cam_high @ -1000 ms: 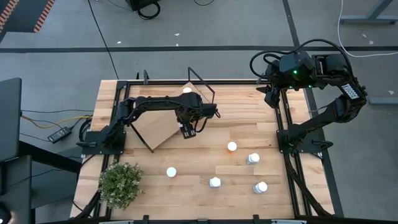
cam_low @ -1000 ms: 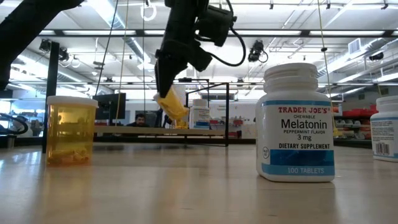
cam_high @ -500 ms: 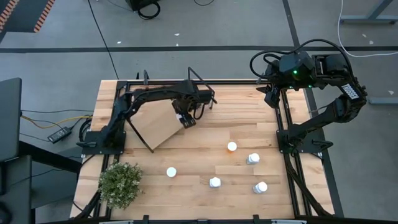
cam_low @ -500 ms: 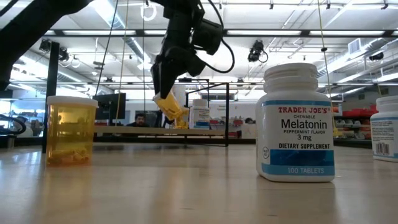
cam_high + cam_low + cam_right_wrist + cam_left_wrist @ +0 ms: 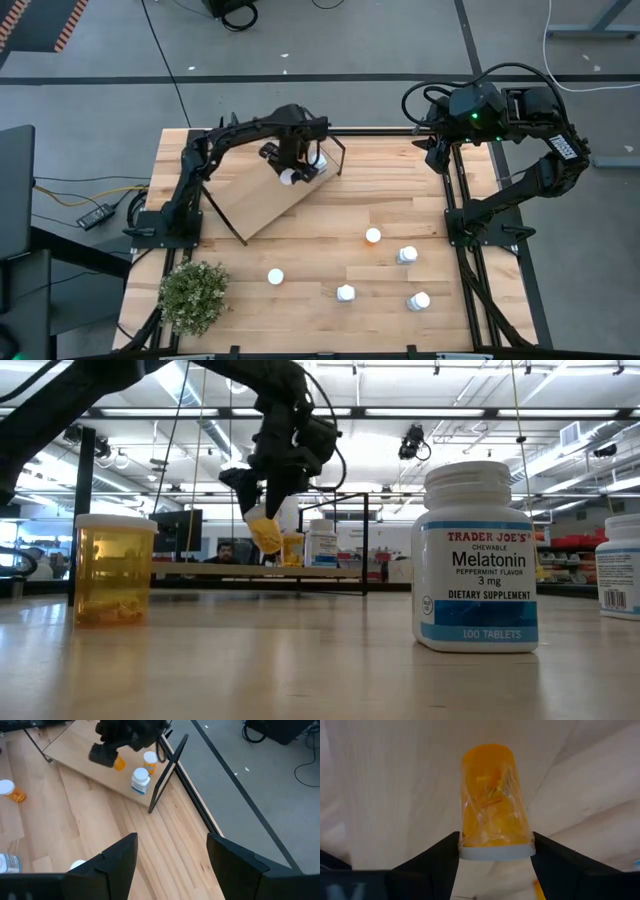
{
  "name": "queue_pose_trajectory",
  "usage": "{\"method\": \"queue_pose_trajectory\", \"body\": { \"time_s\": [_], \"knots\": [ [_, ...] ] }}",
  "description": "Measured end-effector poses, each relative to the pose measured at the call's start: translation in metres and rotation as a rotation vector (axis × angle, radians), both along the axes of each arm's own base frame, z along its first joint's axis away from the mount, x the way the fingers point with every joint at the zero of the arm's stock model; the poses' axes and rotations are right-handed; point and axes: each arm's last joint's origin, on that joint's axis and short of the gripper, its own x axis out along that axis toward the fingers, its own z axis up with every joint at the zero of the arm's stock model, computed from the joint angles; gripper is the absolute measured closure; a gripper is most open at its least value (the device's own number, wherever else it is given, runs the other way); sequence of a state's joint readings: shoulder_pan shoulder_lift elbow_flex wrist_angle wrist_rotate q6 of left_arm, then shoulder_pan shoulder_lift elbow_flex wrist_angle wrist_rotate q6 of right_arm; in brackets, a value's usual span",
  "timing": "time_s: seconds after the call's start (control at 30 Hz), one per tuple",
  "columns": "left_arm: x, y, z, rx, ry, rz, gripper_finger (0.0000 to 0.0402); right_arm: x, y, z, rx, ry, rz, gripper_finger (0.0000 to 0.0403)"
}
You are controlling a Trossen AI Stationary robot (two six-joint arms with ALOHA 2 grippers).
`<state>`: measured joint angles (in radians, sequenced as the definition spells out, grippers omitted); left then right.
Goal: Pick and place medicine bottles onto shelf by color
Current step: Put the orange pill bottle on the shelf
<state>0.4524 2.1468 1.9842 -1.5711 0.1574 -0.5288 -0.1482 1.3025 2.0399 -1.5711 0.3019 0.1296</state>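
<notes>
1. High view: since the earlier frame the left gripper [image 5: 291, 172] had swung back over the far end of the shelf [image 5: 250, 200], a flat light-wood board; five bottles stayed on the slatted table [image 5: 400, 190]
2. Low view: the orange bottle [image 5: 264, 534] hung tilted above the shelf
3. Left wrist view: fingers [image 5: 432, 862] were clamped on its translucent cylinder at the white cap
4. Right wrist view: the right gripper [image 5: 170, 862] waited with fingers spread, empty

two dark, jointed arms, black cables looped along them; right arm [image 5: 520, 150] shows a small green light.
</notes>
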Motion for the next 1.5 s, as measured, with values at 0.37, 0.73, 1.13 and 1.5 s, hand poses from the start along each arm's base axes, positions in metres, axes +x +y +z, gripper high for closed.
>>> {"method": "queue_pose_trajectory", "body": {
  "time_s": [0.37, 0.73, 1.13, 1.5],
  "knots": [
    [-0.019, 0.036, 0.001, -0.079, -0.024, 0.204, 0.0173, 0.0, 0.0, 0.0, -0.004, 0.003, 0.006, 0.0158],
    [-0.027, 0.048, 0.001, -0.093, -0.06, 0.146, 0.0182, 0.0, 0.0, 0.0, -0.015, 0.01, 0.018, 0.0158],
    [-0.072, 0.051, 0.017, -0.022, -0.02, 0.126, 0.0179, 0.0, -0.001, 0.001, -0.053, 0.006, -0.016, 0.0158],
    [-0.079, 0.038, -0.015, -0.184, 0.038, 0.138, 0.0174, 0.002, -0.002, 0.003, -0.06, -0.032, -0.041, 0.0158]
  ]
}}
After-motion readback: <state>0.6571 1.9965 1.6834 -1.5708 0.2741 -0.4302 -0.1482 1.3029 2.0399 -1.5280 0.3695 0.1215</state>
